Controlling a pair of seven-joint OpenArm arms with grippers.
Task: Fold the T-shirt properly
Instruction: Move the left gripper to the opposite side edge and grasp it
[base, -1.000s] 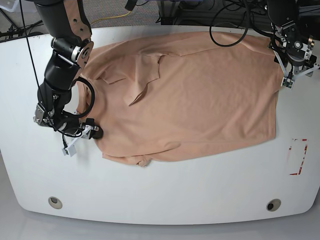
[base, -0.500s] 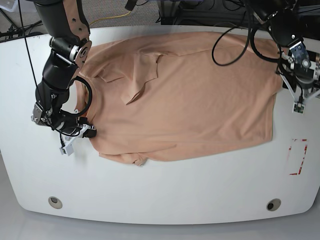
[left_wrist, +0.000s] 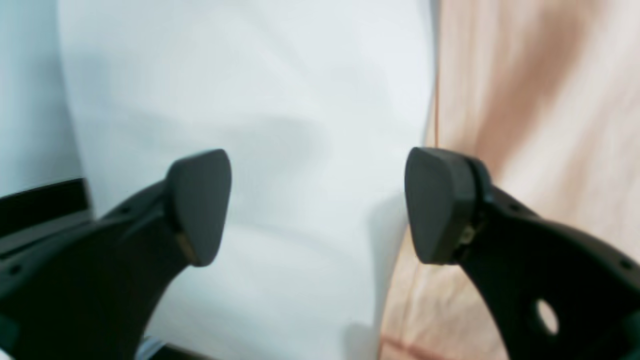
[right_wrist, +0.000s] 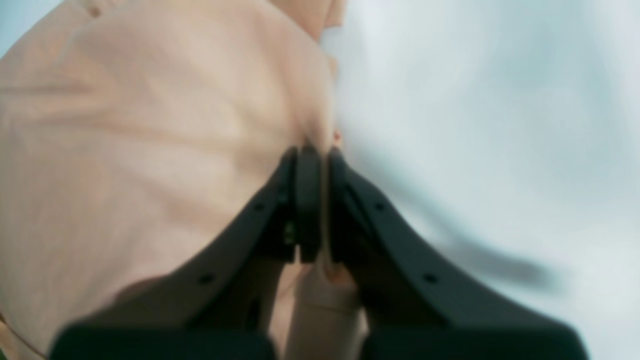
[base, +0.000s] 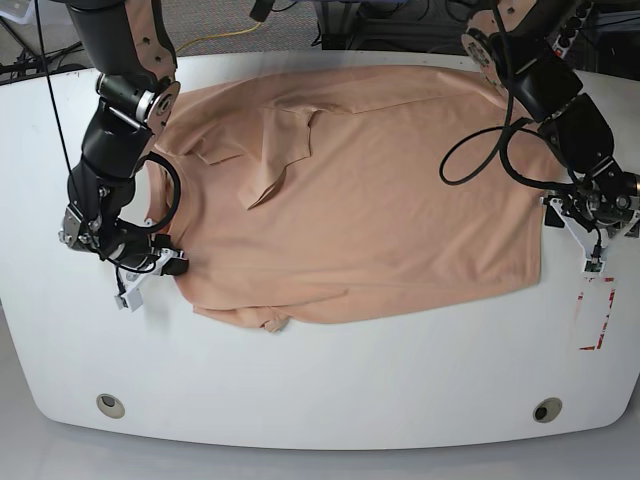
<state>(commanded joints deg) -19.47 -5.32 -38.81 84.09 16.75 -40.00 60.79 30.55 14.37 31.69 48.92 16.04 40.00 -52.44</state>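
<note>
White surface (base: 330, 390), rounded at its corners, two round fittings near the front edge, a red-marked label near the right edge; cables and dark gear beyond the back edge.

Item: shirt (base: 400, 190). Peach, spread across the middle and back of the surface, nearly reaching the back edge. One sleeve or flap lies folded over toward the back-left, with a crease running down from it. A small bunch of cloth sits at the front-left hem. No body fold made yet, by my reading.

Item: right hand (right_wrist: 315, 165). Fingers pressed together on the shirt's edge near the left side of the surface; cloth shows pinched between the pads and trailing below them. I count this a firm grip on the shirt.

Item: left hand (left_wrist: 317, 205). Fingers spread wide, nothing between them. It hangs over bare surface just at the shirt's right edge, one finger (left_wrist: 440, 205) over the cloth, the other over white. The wrist view is blurred, so I cannot tell its height above the cloth.

Risks, as I judge them:
- Pulling with the right hand alone may drag the whole shirt leftward and skew it, since the far side is unheld.
- The left hand may close on nothing, or on one layer only, being astride the very edge.
- The front-left bunching and the turned flap may get locked into any fold.
</note>
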